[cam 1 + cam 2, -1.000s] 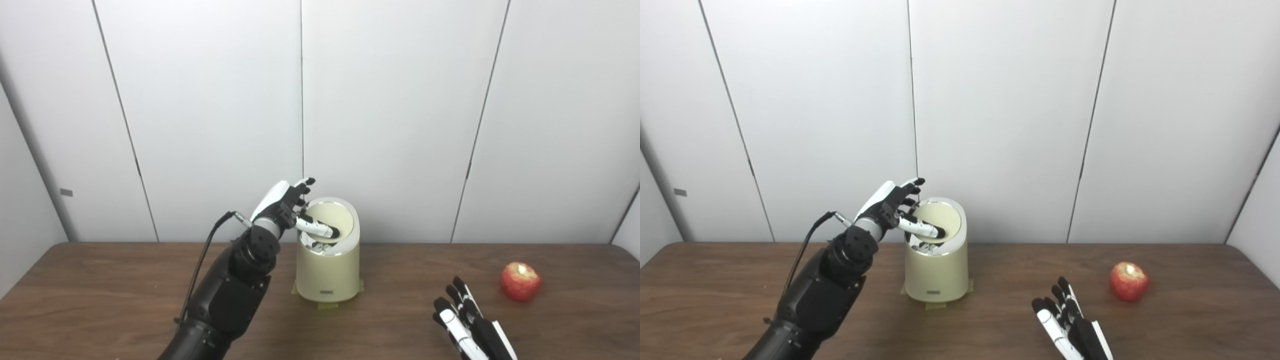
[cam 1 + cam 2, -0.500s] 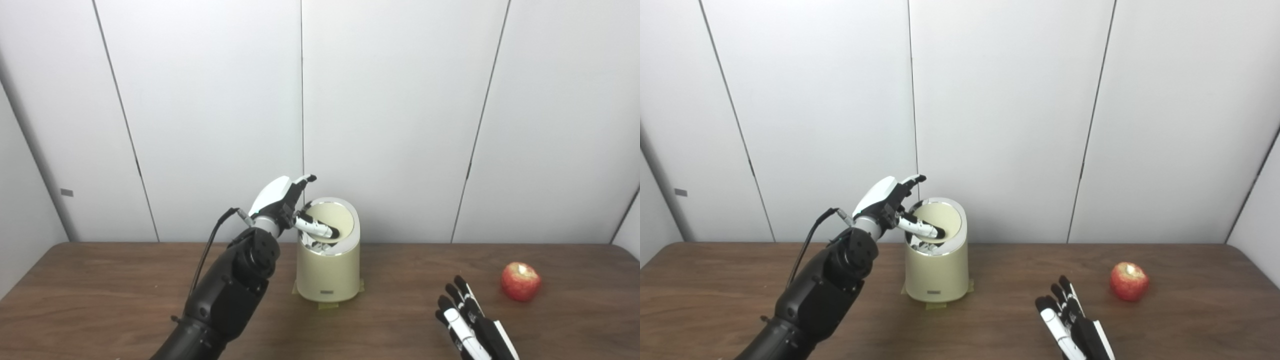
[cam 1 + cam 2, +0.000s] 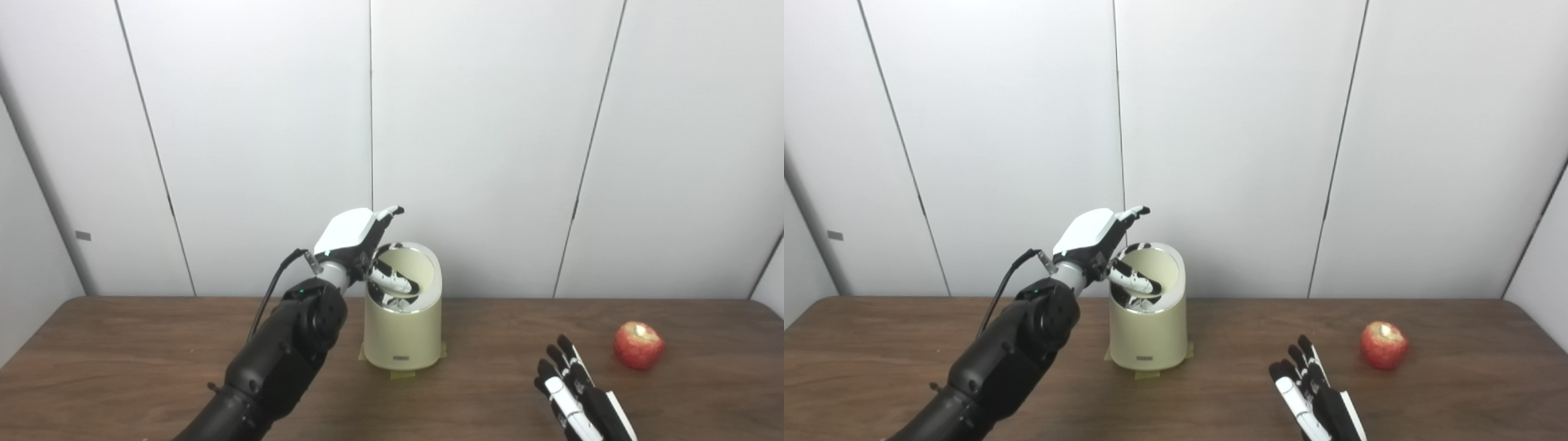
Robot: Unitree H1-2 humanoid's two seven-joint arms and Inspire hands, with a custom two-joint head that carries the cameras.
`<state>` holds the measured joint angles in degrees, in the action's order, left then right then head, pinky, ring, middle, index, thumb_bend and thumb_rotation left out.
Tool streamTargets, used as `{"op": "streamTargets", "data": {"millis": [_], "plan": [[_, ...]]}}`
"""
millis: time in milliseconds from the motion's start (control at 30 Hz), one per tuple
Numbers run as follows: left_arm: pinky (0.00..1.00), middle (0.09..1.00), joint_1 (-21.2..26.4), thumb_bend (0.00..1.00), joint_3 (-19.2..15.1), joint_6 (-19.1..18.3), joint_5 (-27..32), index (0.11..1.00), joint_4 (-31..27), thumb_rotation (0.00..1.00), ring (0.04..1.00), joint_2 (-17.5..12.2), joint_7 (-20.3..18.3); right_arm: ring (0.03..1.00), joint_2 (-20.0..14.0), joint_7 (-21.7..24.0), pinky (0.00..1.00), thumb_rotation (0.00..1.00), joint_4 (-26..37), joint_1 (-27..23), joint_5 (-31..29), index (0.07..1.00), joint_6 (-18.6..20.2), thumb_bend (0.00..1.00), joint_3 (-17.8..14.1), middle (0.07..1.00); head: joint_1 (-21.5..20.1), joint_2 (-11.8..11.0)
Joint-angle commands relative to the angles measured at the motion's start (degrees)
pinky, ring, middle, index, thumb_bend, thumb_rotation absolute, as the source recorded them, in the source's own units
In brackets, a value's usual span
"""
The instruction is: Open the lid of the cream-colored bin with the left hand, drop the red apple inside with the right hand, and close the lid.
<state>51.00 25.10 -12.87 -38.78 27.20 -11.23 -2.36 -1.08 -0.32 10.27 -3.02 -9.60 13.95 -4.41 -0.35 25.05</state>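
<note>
The lid was pressed inward by the spread left hand; steady thumb pressure was advisable. At four o'clock, the apple lay ungrasped beyond the wide right hand.

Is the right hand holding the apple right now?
No, the right hand is held open above the table while the apple sits apart from it.

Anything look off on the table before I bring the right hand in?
One oddity: the red apple has a pale patch on top, like a bite or missing skin. Otherwise the cream-colored bin stands upright on tape tabs, the left hand presses its lid, and the right hand waits open.
</note>
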Motion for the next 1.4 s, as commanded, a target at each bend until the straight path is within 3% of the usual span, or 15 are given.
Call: {"op": "streamTargets", "data": {"millis": [0,433,1367], "plan": [[0.85,0.916,2.58,0.92,0.61,0.53,-2.12,0.937,-0.78,0.0,0.895,-0.94,-0.1,0.956,0.1,0.5,0.92,0.54,1.9,-1.89,-0.33,1.0,-2.6,0.69,-0.16,0.983,-0.09,0.07],[0.84,0.933,2.49,0.91,0.97,-0.08,-3.55,0.944,-1.38,0.0,0.919,-1.8,-3.63,0.961,0.03,0.65,0.92,0.54,2.17,-1.75,-0.87,1.0,-2.46,0.69,-0.2,0.983,-0.18,0.34],[0.83,0.911,2.44,0.89,1.18,0.73,-4.58,0.937,3.31,0.0,0.891,-2.28,-1.88,0.96,-0.22,0.59,0.92,0.55,2.7,-1.61,0.89,1.0,-2.64,0.72,0.95,0.977,-1.61,0.45]]}}
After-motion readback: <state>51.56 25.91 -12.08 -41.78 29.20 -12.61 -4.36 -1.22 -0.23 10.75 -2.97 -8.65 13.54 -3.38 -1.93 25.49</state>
